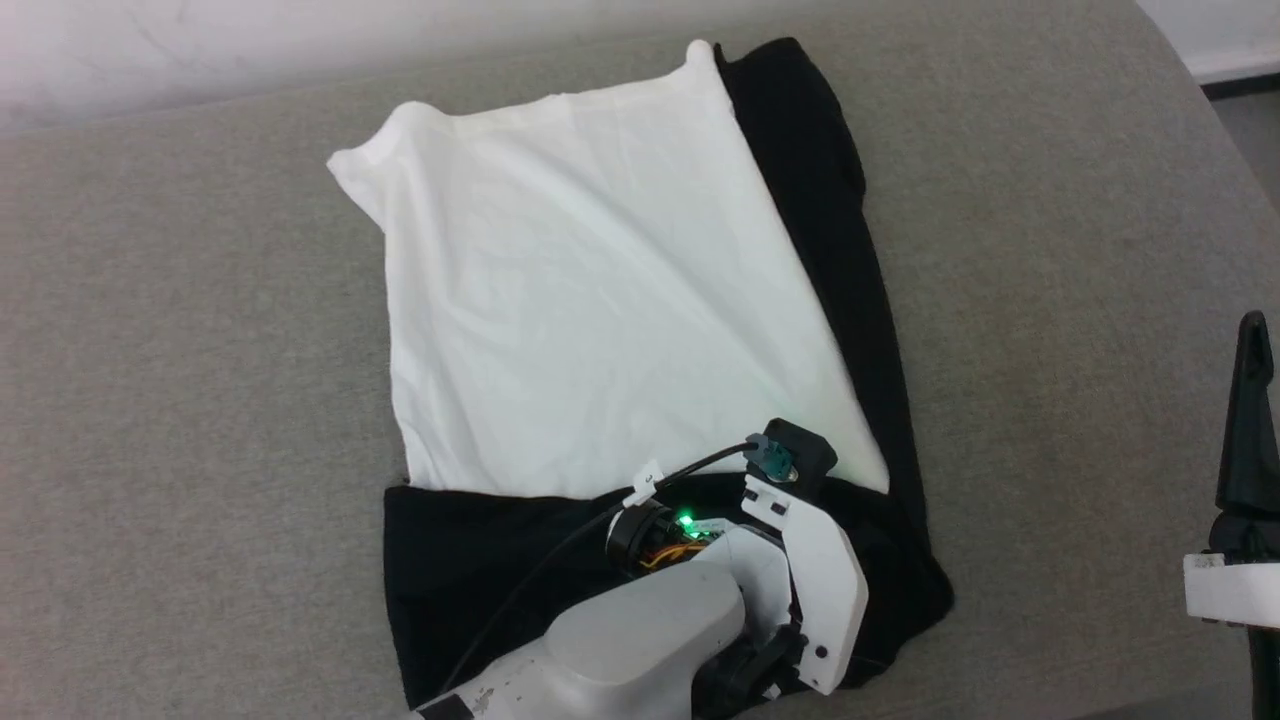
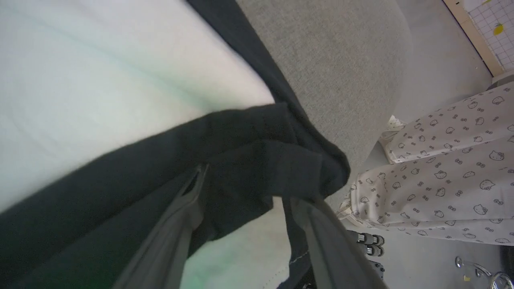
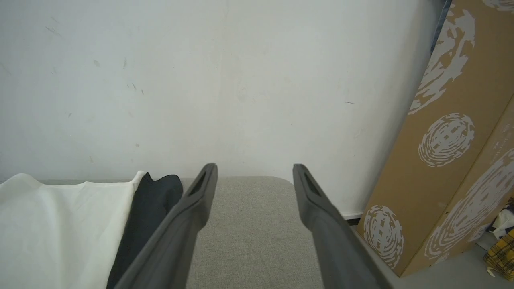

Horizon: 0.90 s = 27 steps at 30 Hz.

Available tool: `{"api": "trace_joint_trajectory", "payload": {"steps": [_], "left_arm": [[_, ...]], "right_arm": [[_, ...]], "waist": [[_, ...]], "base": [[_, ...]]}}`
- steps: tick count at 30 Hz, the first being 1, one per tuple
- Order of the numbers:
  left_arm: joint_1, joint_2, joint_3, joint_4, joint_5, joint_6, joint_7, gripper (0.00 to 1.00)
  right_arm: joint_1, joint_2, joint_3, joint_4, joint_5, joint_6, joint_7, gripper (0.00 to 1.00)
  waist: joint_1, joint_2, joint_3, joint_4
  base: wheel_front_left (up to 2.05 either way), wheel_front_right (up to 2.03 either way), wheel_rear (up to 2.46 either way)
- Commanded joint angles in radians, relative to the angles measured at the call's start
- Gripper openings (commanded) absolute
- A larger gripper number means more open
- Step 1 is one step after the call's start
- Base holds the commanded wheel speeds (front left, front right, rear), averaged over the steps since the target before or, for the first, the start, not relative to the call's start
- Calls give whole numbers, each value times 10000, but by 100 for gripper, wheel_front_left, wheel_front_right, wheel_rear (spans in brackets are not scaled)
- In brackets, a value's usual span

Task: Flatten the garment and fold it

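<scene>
Two tools, both with their fingers apart. My left tool [image 2: 245,188] is down at the near right corner of the garment [image 1: 600,330]. Its fingers are spread, and a loose fold of black cloth lies between them and over their tips; as far as I can see, nothing is pinched. From the head camera I see that arm's pale forearm [image 1: 640,630] coming in from the bottom edge and covering the tool, with a green light glowing at the wrist.

My right tool [image 3: 255,168] hangs well off to the right, clear of the cloth. It holds nothing, with bare grey counter [image 1: 200,400] between its fingers.

The garment lies in the middle of the counter as a rough rectangle. A broad white panel faces up, lightly creased. A black strip runs along its right edge, and a wider black band lies across the near edge under my left arm. The far left corner of the white panel is a little rumpled.

Beyond the counter a white wall [image 3: 200,80] stands at the far side, and a cardboard box [image 3: 453,140] with pale round prints leans at the right. The left wrist camera shows cat-print cloth [image 2: 441,180] beside the counter's rounded corner.
</scene>
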Motion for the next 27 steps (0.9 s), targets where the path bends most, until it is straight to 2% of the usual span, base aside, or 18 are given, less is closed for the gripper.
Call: {"api": "trace_joint_trajectory", "payload": {"steps": [1,7,14,16,20,24,27], "left_arm": [[-35,115,-31,-155,-182,-116,-54,100],[-955,114,179,-1190,-1003,-217,-954,100],[-1636,247,1410,-1665,-1222,-122,-3094,100],[-1535,744,1801,-1950,-1128,-36,-3681,100],[-978,2451,2544,-3134,-612,467,-4527,100],[428,4341,3885,-4939,-77,1515,-4775,100],[1869,5336,5206,-6671,777,2332,-4794,100]], "right_arm": [[-98,26,-43,-23,-58,-11,26,100],[161,26,-224,-178,-103,-11,172,100],[579,26,-333,-329,-13,-11,289,100],[686,26,-353,-356,17,-11,310,100],[917,26,-356,-371,99,-11,335,100],[1124,26,-279,-335,186,-11,339,100],[1266,26,-214,-322,261,-11,335,100]], "waist": [[-1,0,-360,343],[-1,0,-911,926],[-1,0,-1522,1498],[-1,0,-1684,1606],[-1,0,-1937,1772],[-1,0,-2142,1890],[-1,0,-2216,2025]], "base": [[0,0,0],[0,0,0],[0,0,0],[0,0,0],[0,0,0],[0,0,0],[0,0,0]]}}
